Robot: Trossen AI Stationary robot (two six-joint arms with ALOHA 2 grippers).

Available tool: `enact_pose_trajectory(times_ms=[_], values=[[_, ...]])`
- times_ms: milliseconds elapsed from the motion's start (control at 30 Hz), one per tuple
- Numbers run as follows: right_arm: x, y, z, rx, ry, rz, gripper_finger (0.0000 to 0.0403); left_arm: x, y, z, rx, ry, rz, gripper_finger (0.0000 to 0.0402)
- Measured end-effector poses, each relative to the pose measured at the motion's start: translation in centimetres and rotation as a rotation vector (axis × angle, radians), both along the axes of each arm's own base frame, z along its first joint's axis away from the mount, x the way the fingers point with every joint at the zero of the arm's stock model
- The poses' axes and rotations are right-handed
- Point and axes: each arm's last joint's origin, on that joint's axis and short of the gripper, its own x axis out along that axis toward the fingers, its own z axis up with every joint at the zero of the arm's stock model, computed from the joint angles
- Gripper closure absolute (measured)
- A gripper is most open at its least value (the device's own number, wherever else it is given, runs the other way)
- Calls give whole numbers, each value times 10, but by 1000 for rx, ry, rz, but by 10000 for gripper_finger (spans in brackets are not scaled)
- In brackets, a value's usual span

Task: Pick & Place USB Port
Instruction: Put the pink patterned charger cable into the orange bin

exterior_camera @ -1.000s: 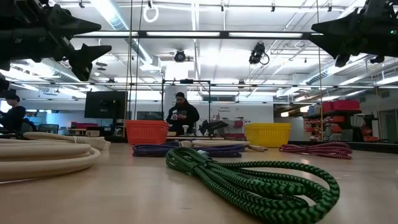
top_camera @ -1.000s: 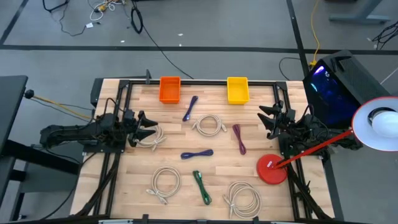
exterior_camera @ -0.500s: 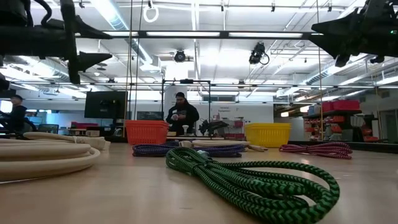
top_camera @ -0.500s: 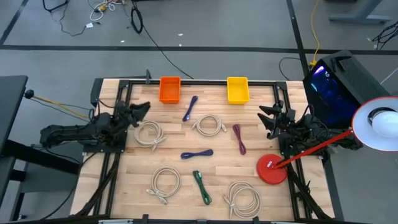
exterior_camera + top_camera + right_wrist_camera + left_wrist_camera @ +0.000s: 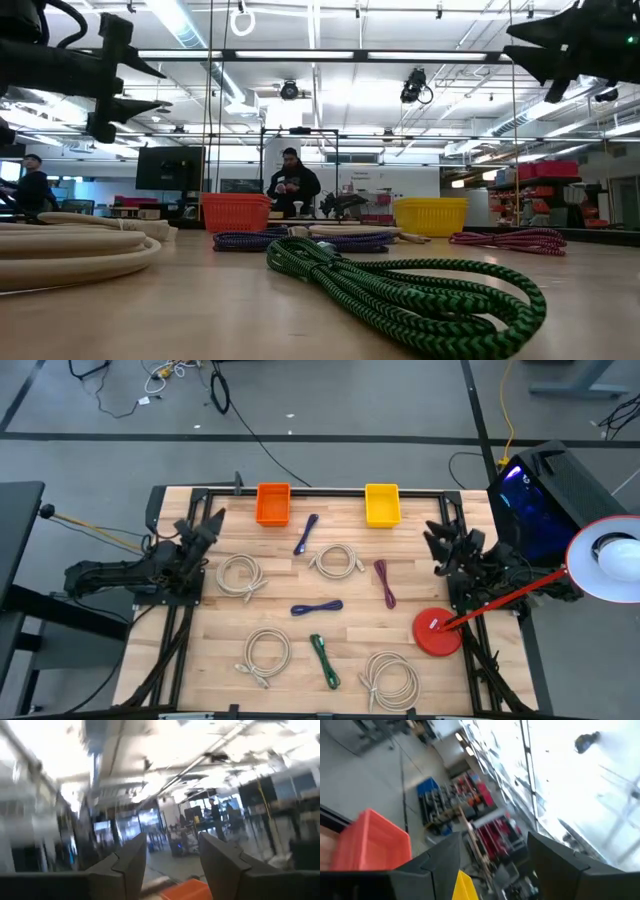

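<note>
Left arm raised above the table edge, out to the left of the orange bin. Left gripper lifted off the wood, near that bin's front left corner, pointed up toward the room; fingers spread wide, nothing between. Right arm folded at the opposite edge, well to the right of the orange bin, beyond the yellow bin. Right gripper raised too, tilted upward, fingers apart, gripping nothing.

Orange bin at the far edge, bare floor showing inside. Yellow bin in the same row to its right, likewise bare floor inside.

All cables out on the wood, in front of the orange bin: blue cable just beside its front right corner; white coil in front; second white coil, maroon cable and purple cable farther right; green cable well in front, near the close edge. Red disc far to the front right.
</note>
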Motion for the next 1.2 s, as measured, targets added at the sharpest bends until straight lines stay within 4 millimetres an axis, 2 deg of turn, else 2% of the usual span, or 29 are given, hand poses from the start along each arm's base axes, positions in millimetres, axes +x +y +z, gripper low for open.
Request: enact_pose_trajectory(times_ms=[167,300,400,500,600,700,800,1000,1200], values=[[0,-1,-1,101,-44,11,220,-1,1,-1,4,41,65,168],[-1,2,3,209,-151,194,220,-1,1,-1,9,51,60,168],[-2,4,6,252,-209,315,220,1,-1,0,45,64,-26,168],[-3,2,7,255,-233,249,220,3,-2,0,97,109,-107,168],[-8,1,13,297,-330,221,220,5,-3,-2,107,128,-162,168],[-10,0,14,321,-367,185,220,6,-3,-2,116,140,-169,168],[-7,-2,8,359,-314,119,220,6,-3,-3,116,145,-169,168],[7,-3,-19,567,-101,140,220,6,-3,-3,110,143,-172,168],[12,-3,-29,624,-10,107,220,6,-3,-3,95,119,-185,168]])
